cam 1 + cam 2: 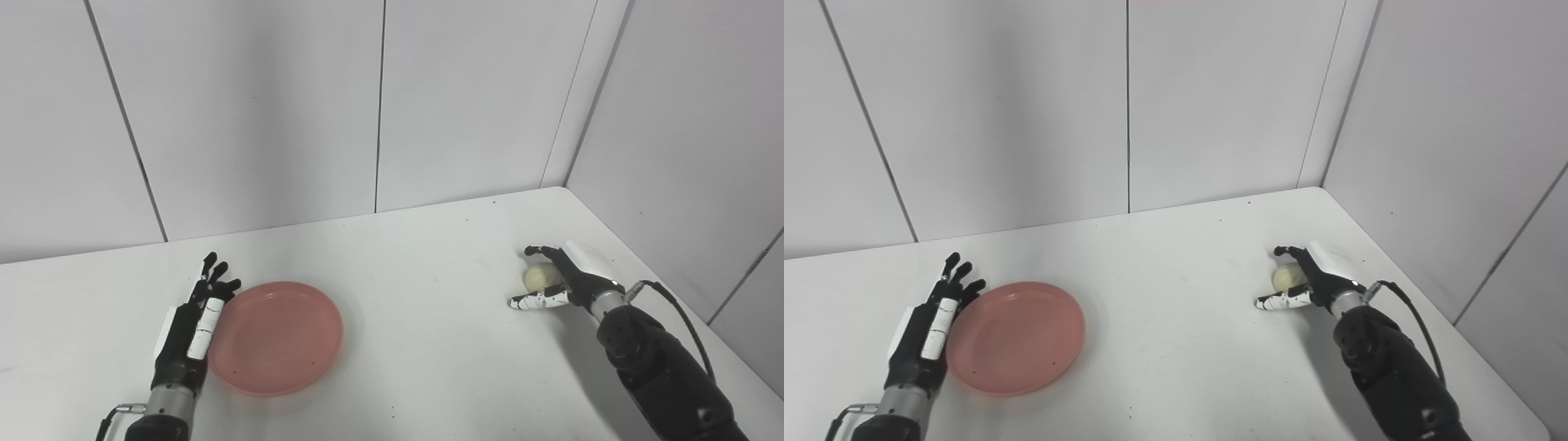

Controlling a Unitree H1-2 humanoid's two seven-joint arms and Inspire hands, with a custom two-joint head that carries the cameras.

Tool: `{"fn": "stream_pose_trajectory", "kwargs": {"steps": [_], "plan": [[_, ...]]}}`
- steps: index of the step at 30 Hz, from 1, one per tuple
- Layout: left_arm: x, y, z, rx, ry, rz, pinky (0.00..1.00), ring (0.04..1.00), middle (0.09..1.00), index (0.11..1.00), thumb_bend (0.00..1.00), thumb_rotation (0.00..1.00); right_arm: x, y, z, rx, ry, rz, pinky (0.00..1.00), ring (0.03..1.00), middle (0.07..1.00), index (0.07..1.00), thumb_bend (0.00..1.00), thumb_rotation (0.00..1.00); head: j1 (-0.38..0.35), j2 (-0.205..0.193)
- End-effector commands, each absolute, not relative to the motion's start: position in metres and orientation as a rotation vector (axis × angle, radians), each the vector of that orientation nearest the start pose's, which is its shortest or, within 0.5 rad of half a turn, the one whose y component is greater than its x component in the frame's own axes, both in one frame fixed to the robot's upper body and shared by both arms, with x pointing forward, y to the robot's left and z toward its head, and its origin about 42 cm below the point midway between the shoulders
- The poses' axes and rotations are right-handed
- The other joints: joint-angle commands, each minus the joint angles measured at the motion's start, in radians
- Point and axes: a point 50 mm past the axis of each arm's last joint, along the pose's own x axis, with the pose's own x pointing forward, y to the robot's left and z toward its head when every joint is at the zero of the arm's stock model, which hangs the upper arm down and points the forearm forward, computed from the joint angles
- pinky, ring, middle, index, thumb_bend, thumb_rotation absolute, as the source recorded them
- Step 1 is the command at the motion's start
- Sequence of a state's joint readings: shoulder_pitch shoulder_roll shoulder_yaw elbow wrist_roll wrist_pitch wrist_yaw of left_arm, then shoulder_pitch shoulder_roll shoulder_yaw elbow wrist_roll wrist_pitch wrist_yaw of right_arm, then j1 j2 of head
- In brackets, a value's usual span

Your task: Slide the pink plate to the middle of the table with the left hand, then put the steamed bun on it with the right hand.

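The pink plate [275, 335] lies flat on the white table [416, 282], left of the middle. My left hand [196, 318] is open, its fingers straight, lying along the plate's left rim and touching it. The pale steamed bun [541, 277] sits on the table at the right. My right hand [560, 283] is around it, fingers curved over the far side and thumb stretched out on the near side, apart from the bun. The hand is open around the bun, which rests on the table.
The table's right edge [674, 306] runs close behind my right arm, with grey wall panels [380, 104] at the back and right. A stretch of bare white table lies between the plate and the bun.
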State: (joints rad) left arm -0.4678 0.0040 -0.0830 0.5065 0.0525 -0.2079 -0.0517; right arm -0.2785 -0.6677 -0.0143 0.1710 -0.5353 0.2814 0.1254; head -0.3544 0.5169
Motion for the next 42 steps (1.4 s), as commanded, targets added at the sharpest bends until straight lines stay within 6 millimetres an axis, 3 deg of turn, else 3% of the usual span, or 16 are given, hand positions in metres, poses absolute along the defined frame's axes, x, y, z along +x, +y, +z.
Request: {"fn": "stream_pose_trajectory", "kwargs": {"steps": [1, 4, 5, 9, 14, 34, 42], "plan": [[0.416, 0.149, 0.120, 0.113, -0.133, -0.256, 0.89, 0.884, 0.975, 1.000, 0.82, 0.91, 0.369, -0.450, 0.226, -1.184, 0.159, -0.216, 0.75, 0.898, 0.869, 0.795, 0.94, 0.32, 0.001, 0.001], [0.416, 0.149, 0.120, 0.112, -0.129, -0.254, 0.90, 0.889, 0.977, 1.000, 0.83, 0.91, 0.369, -0.451, 0.224, -1.180, 0.161, -0.229, 0.73, 0.854, 0.856, 0.792, 0.93, 0.26, 0.000, 0.002], [0.416, 0.149, 0.120, 0.112, -0.128, -0.254, 0.90, 0.891, 0.978, 1.000, 0.84, 0.91, 0.370, -0.452, 0.223, -1.179, 0.163, -0.234, 0.68, 0.792, 0.826, 0.785, 0.93, 0.22, 0.000, 0.002], [0.415, 0.148, 0.120, 0.109, -0.128, -0.256, 0.90, 0.892, 0.979, 1.000, 0.84, 0.91, 0.371, -0.456, 0.220, -1.161, 0.177, -0.259, 0.59, 0.708, 0.781, 0.769, 0.90, 0.15, 0.000, 0.002], [0.415, 0.147, 0.121, 0.107, -0.129, -0.259, 0.90, 0.894, 0.981, 1.000, 0.82, 0.91, 0.370, -0.461, 0.218, -1.134, 0.173, -0.259, 0.55, 0.657, 0.738, 0.718, 0.85, 0.05, 0.002, 0.001], [0.414, 0.148, 0.122, 0.114, -0.119, -0.271, 0.86, 0.893, 0.986, 1.000, 0.84, 0.90, 0.367, -0.463, 0.218, -1.148, 0.191, -0.238, 0.53, 0.626, 0.705, 0.690, 0.88, 0.08, -0.002, 0.007], [0.414, 0.147, 0.122, 0.110, -0.114, -0.281, 0.85, 0.893, 0.987, 1.000, 0.82, 0.91, 0.363, -0.440, 0.247, -1.157, 0.061, -0.204, 0.54, 0.630, 0.707, 0.688, 0.82, 0.08, 0.004, 0.005]]}}
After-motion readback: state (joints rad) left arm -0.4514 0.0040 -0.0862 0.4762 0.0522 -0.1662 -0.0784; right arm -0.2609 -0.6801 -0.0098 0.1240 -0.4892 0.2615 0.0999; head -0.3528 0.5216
